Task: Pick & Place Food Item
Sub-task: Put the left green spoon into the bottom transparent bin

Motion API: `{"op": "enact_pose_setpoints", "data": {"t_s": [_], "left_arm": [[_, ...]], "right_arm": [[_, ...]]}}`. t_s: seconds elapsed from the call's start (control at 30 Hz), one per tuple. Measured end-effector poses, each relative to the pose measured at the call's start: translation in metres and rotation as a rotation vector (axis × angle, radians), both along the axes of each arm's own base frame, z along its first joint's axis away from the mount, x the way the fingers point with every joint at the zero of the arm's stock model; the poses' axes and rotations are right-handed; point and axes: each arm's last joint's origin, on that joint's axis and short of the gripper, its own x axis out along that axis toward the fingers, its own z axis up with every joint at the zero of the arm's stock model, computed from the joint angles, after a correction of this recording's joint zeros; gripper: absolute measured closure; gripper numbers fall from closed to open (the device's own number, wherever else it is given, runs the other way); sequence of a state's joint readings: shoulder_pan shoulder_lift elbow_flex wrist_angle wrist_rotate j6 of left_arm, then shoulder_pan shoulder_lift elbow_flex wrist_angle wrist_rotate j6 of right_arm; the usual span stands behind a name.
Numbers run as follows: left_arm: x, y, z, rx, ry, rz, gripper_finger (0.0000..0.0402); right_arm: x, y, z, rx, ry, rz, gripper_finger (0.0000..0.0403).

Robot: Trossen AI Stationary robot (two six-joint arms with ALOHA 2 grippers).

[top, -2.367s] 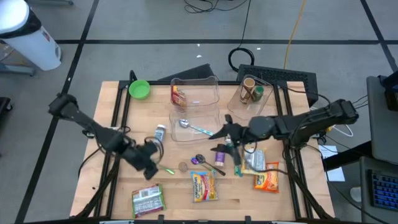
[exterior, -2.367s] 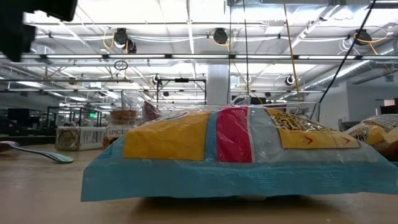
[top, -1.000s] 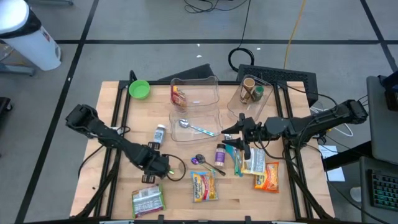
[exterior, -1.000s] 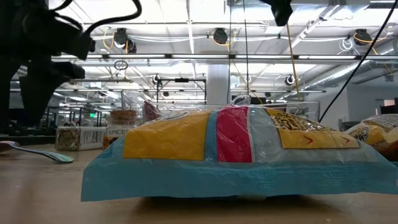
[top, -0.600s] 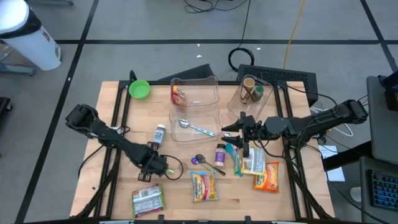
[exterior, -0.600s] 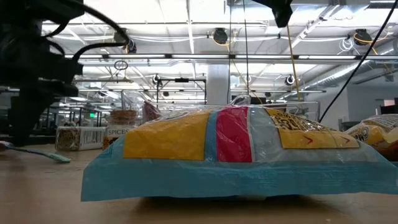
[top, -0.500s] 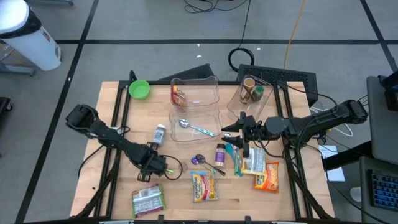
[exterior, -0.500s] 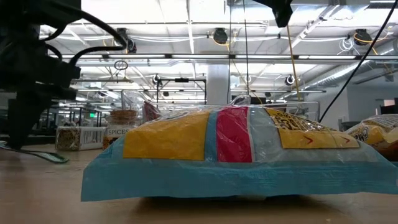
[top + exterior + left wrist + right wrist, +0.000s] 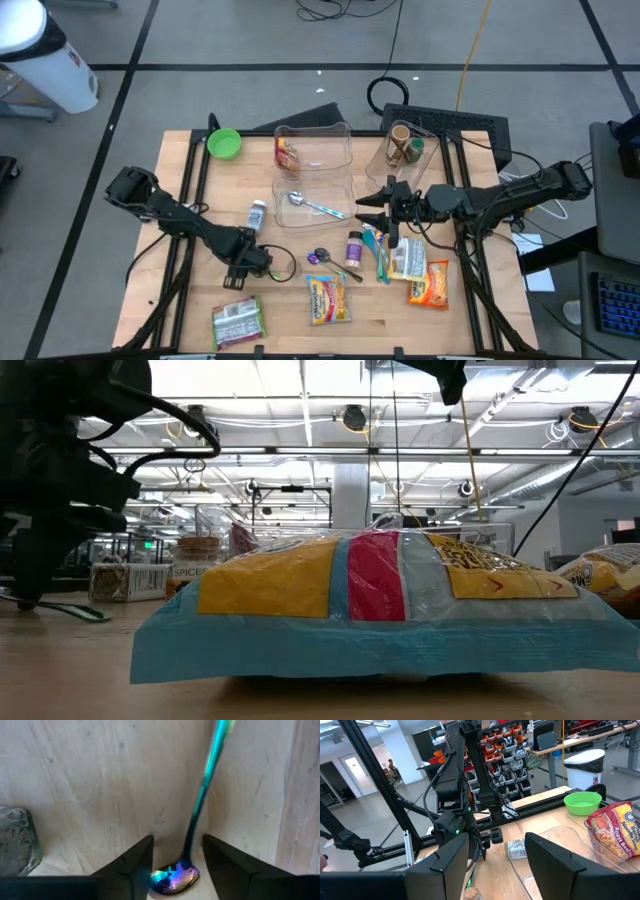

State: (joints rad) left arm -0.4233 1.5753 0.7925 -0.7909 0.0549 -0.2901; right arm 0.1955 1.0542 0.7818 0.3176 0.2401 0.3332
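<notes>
Only up close, from the wrist: left claw point(image 9: 175, 865) spread astride an iridescent spoon point(image 9: 200, 815), not pinching.

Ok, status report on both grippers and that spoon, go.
Left gripper down at the table, fingers open astride the iridescent spoon, no grip yet. Right gripper open, hanging above the clear tray, empty. Nothing blocking the spoon.
</notes>
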Motion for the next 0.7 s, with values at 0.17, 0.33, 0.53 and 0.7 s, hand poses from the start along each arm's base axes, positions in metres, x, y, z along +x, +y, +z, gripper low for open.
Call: {"op": "enact_pose_setpoints", "data": {"t_s": [0.17,0.33,0.53,0.7], "left_arm": [[0.0,0.002,0.0,0.003,0.006,0.013,0.0312],[-0.001,0.002,0.0,-0.026,0.04,0.091,0.0388],[-0.002,0.0,0.001,-0.1,0.101,0.242,0.0389],[0.004,-0.007,0.015,-0.192,0.1,0.306,0.0386]], "right_arm": [[0.0,0.0,0.0,0.0,0.0,0.0,0.0216],[0.0,0.0,0.0,0.0,-0.001,0.001,0.0216],[0.0,0.0,0.0,-0.017,0.0,0.001,0.0216],[0.0,0.0,0.002,-0.036,-0.019,0.0,0.0216]]}}
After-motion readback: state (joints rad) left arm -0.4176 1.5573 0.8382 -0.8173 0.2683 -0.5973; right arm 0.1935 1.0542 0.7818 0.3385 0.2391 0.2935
